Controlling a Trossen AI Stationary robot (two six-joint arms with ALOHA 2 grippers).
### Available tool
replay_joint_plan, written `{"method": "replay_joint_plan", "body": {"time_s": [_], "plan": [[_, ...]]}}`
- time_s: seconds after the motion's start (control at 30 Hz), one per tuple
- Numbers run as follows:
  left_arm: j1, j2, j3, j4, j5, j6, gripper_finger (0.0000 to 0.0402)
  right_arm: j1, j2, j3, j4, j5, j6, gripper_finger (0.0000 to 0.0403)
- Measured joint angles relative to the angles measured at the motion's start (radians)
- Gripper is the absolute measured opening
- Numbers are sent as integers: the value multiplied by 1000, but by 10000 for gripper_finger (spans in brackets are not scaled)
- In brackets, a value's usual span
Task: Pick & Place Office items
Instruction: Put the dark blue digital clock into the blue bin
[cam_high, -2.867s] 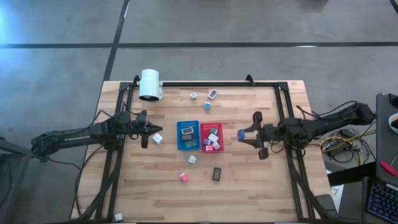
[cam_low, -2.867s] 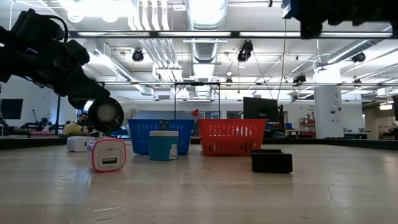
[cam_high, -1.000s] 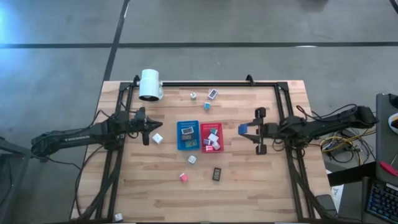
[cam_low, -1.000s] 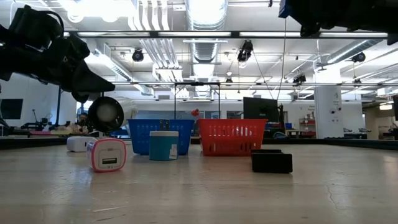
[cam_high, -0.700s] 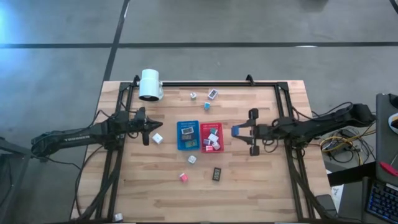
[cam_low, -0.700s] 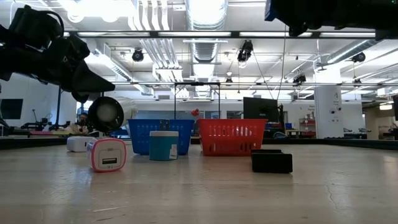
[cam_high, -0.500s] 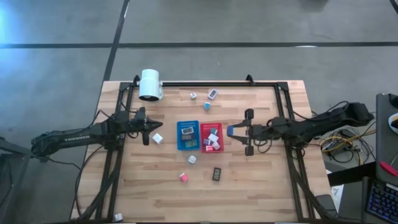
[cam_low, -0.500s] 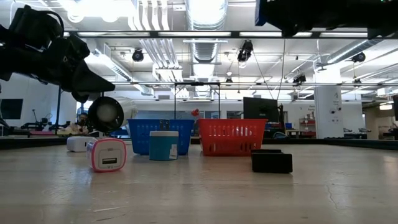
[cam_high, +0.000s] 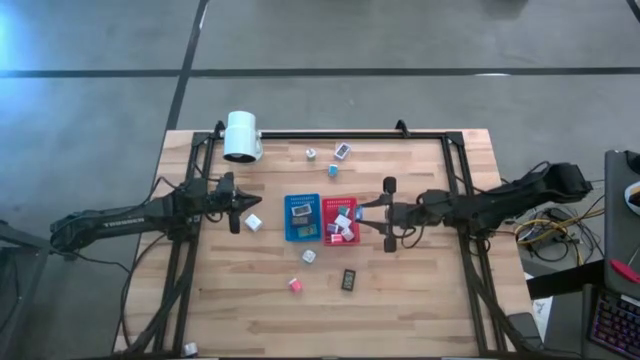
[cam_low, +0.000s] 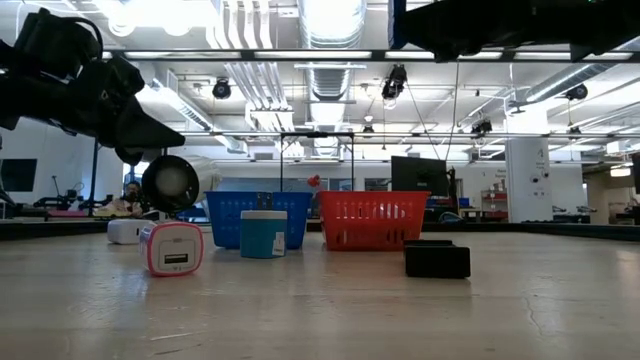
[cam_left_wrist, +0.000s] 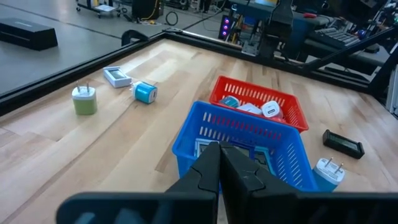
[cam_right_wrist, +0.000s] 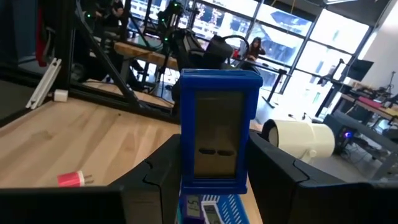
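Note:
My right gripper (cam_high: 368, 210) hangs level above the right edge of the red tray (cam_high: 340, 222), holding a blue-framed item with a grey screen (cam_right_wrist: 219, 134). The red tray holds several small items, and the blue tray (cam_high: 302, 218) beside it holds several flat ones. My left gripper (cam_high: 236, 208) is shut and holds nothing; it waits left of the blue tray, by a white cube (cam_high: 253, 222). Loose items lie on the table: a pink one (cam_high: 295, 285), a dark flat rectangle (cam_high: 349, 279) and a teal cube (cam_low: 264, 234). My right gripper pinches the blue-framed item between its two fingers (cam_right_wrist: 163, 167), on the lower parts of its two long side edges (cam_right_wrist: 186, 163). The fingers come level from the table's right side. The item stands up past the fingertips, screen toward the wrist camera, lifted clear of the table.
A big white cylinder (cam_high: 241, 136) lies at the far left corner. Three small items (cam_high: 333, 158) sit near the far edge. A black frame rail (cam_high: 330, 134) runs along the far edge and down both sides. Bare wood lies near the front edge.
My right gripper has gone toward the table's left edge, from just right of the red tray to its right edge. It carries the blue-framed item clear of the table and keeps hold of it.

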Motion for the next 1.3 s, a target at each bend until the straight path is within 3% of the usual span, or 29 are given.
{"method": "replay_joint_plan", "body": {"time_s": [0.4,0.73,1.07,1.3], "plan": [[0,0,0,-8,3,-20,14,0,87,63,-29,-33,16,144],[0,-1,0,13,0,-2,14,-21,267,220,-121,-33,87,144],[0,-1,0,61,-5,39,14,-85,505,470,-309,-34,118,144],[0,0,0,60,-6,39,14,-132,718,681,-498,-112,141,144]]}}
